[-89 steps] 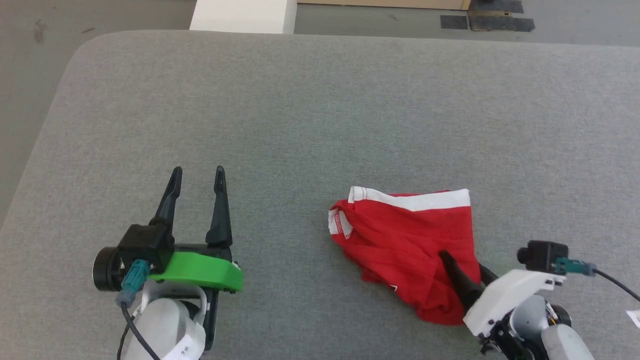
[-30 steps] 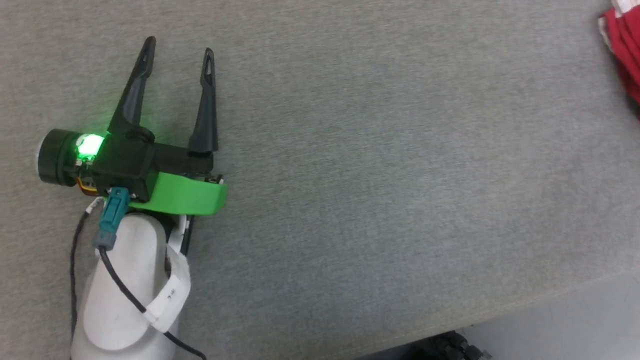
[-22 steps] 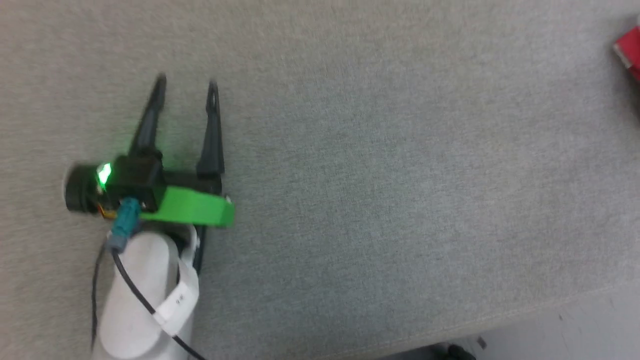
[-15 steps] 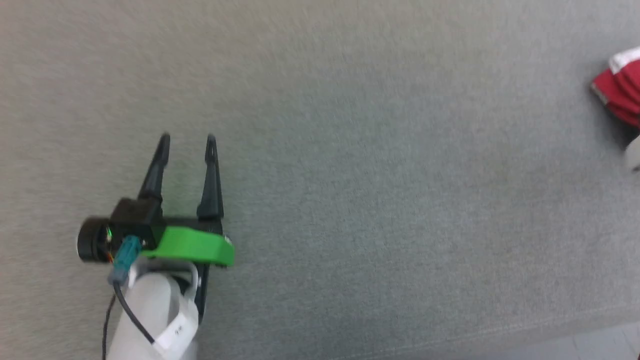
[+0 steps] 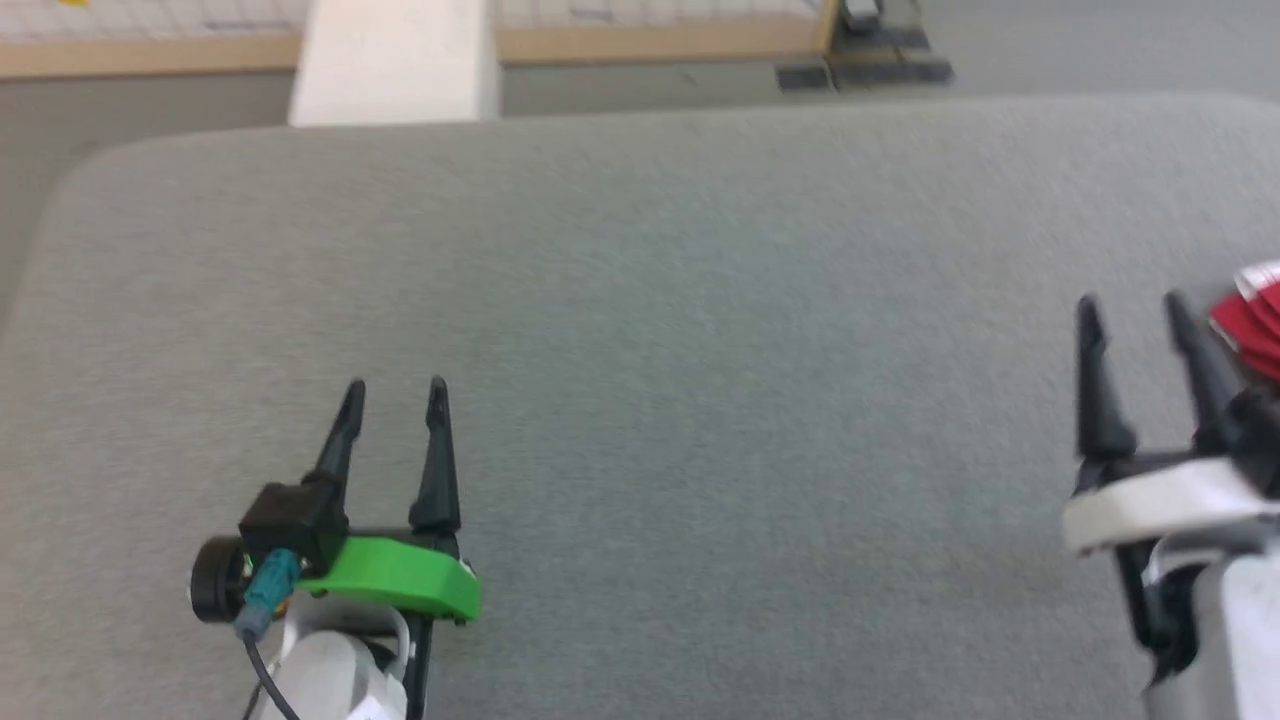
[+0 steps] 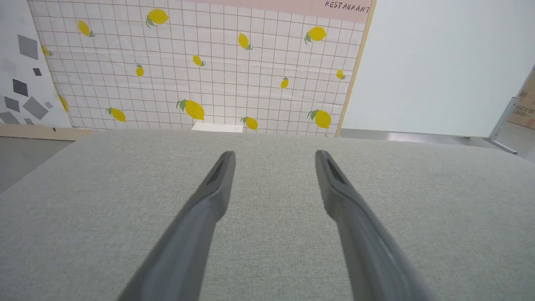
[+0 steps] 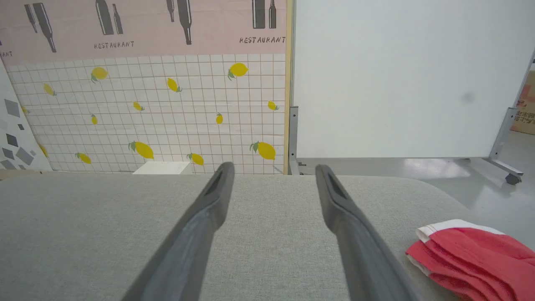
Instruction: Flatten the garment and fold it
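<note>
The red shorts [image 7: 476, 259] lie in a folded stack on the grey padded table [image 5: 640, 300], a white stripe along the top edge. In the head view the shorts [image 5: 1252, 318] peek in at the far right edge, just right of my right gripper [image 5: 1132, 305]. That gripper [image 7: 271, 169] is open and empty, hovering over bare table with the shorts to its right. At the lower left my left gripper [image 5: 395, 388] stands open over the table, nothing between its fingers [image 6: 217, 184].
Beyond the table's far edge stand a white block [image 5: 395, 62], a lemon-print grid wall panel [image 6: 200, 71] and a white board on a wheeled frame [image 7: 401, 79]. The table's left corner is rounded, grey floor beside it.
The head camera swung down, then back up. The right gripper, earlier on the crumpled shorts, is now open and clear of them; the shorts lie folded at the right.
</note>
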You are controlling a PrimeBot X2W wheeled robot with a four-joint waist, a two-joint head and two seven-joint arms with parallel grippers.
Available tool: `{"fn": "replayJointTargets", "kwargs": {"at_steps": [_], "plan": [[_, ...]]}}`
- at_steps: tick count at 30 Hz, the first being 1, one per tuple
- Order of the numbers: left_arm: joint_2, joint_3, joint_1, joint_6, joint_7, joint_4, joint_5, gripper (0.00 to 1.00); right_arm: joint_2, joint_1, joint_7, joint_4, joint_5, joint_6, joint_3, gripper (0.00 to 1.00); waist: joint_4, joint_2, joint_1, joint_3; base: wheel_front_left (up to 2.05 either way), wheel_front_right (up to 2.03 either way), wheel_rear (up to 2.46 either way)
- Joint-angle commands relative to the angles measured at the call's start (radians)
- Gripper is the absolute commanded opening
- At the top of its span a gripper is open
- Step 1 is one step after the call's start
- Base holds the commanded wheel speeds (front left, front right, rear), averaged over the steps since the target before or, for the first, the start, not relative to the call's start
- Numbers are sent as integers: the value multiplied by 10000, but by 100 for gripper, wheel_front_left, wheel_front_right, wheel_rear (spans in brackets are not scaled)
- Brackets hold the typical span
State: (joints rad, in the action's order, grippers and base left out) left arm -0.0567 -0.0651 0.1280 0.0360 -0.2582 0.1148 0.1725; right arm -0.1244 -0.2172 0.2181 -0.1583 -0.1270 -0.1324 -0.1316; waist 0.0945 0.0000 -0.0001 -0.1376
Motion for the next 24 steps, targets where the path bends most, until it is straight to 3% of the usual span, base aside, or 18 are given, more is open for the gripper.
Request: {"fn": "replayJointTargets", "kwargs": {"at_steps": [1,12,24], "plan": [[45,-11,-198,77,-35,92,81,100,118,275,-60,185,-21,17,52,100,-671,0,1,697,0,0,0],[61,-277,-723,90,-35,430,107,100,637,1887,-213,878,632,17,29,100,-879,0,1,1179,0,0,0],[63,-580,-1095,-61,-35,387,201,100,738,2808,-165,994,676,17,38,100,-945,0,1,1347,0,0,0]]}}
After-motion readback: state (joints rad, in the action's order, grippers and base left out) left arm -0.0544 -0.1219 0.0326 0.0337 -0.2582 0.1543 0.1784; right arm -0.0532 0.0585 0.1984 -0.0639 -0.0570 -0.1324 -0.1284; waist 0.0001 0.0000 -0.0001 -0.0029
